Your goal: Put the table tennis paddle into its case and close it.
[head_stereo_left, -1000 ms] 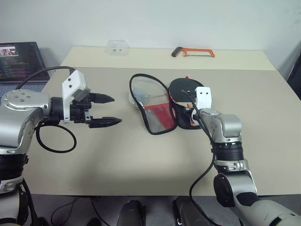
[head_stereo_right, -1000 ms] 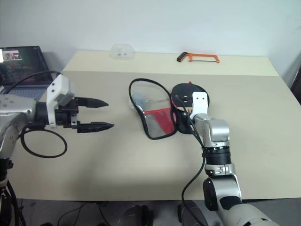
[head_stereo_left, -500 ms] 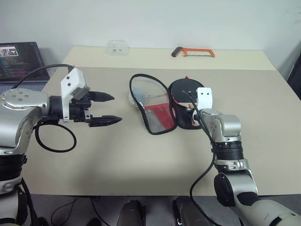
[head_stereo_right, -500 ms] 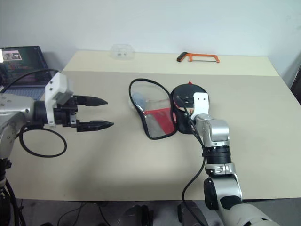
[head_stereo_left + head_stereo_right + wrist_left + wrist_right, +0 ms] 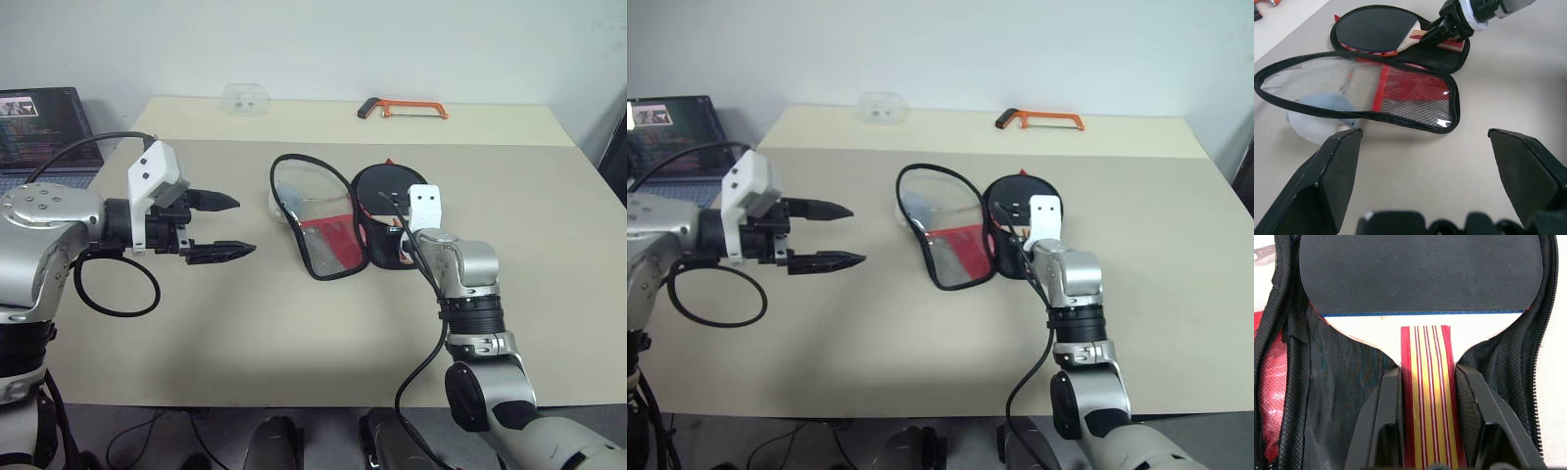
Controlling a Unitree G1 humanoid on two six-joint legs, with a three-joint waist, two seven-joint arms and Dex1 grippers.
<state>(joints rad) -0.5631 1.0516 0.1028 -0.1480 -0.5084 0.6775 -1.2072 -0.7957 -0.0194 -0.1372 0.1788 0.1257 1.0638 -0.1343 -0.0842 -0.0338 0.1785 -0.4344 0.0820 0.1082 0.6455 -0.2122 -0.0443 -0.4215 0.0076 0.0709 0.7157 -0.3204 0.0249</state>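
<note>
Right gripper (image 5: 1425,396) clenched on the table tennis paddle (image 5: 1420,279) handle, blade lying in the open case (image 5: 1400,93). Left gripper (image 5: 227,227) released, idle. Risk: paddle drags out on release.

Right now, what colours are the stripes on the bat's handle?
Red and yellowish wood stripes on the handle, clearest in the right wrist view.

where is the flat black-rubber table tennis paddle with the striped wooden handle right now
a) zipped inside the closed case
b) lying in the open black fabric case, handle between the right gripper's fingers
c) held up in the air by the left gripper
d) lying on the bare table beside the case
b: the right wrist view shows the paddle lying inside the open case, its striped handle clamped by the right gripper.
</note>
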